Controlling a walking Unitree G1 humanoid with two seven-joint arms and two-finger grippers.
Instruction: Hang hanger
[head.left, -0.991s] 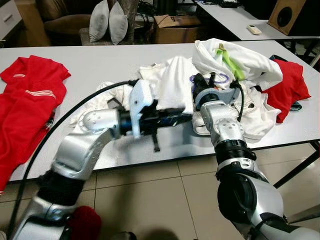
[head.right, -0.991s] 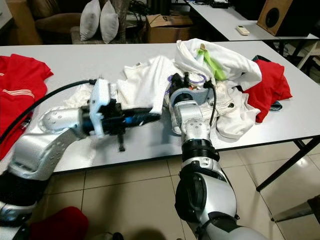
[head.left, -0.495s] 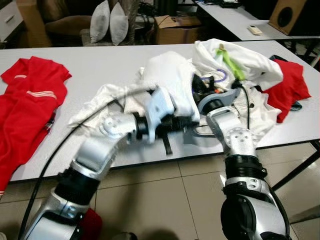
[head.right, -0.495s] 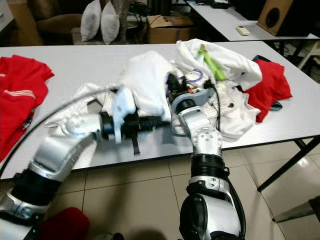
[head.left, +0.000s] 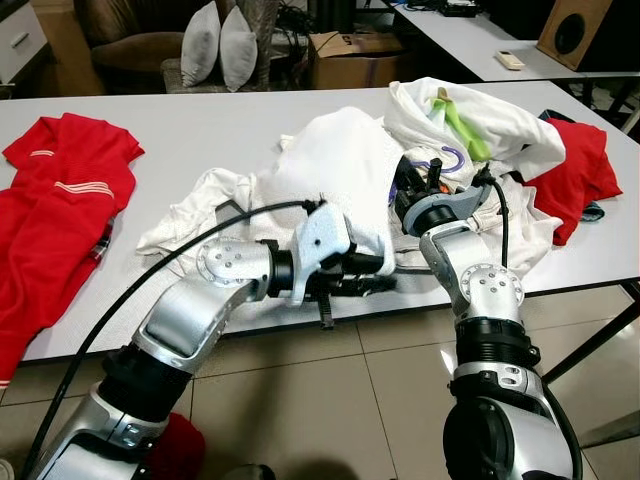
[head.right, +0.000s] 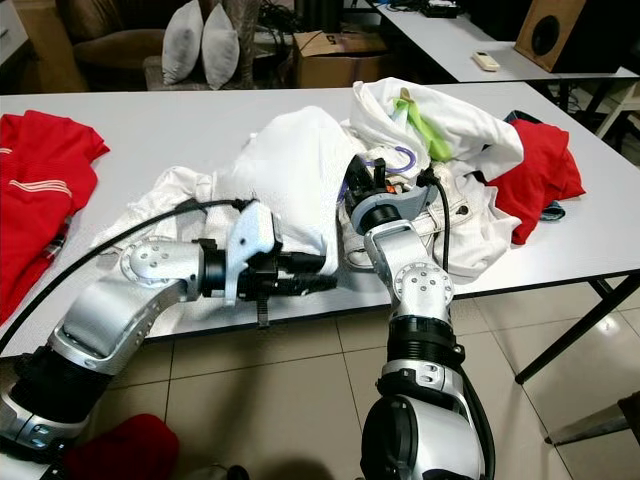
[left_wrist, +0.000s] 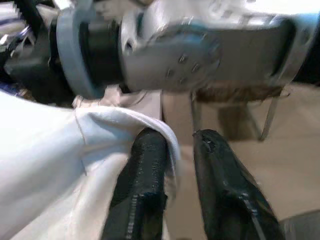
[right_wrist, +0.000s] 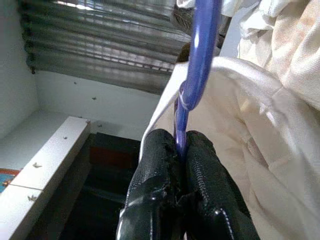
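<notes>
The step in hand appears to be the dressing of the hanger: the white shirt (head.left: 335, 165) is being pulled over the purple hanger (right_wrist: 197, 75) before anything can be hung. The hanger is held up by the right end effector at the right side of the white shirt, mostly buried under cloth; its purple hook (head.left: 447, 157) shows just beside the right wrist.

The right end effector (right_wrist: 181, 150) has its two fingers pressed together on the thin purple bar of the hanger, with white cloth behind and beside the bar. The left end effector (left_wrist: 172, 165) is at the front hem of the white shirt, near the counter's front edge. Its fingers are only a little apart, and the hem of the shirt is folded over one finger (left_wrist: 145, 165), so it seems to pinch or lift the cloth; whether the grip is firm I cannot tell.

For the next move, I think the left arm should draw the hem further along the hanger while the right one keeps the hanger steady. The cloth is soft and may slip off the finger. To the right of the white shirt are more white garments (head.left: 470, 120) and a red one (head.left: 580, 165); another red shirt (head.left: 55, 200) lies well to its left.
</notes>
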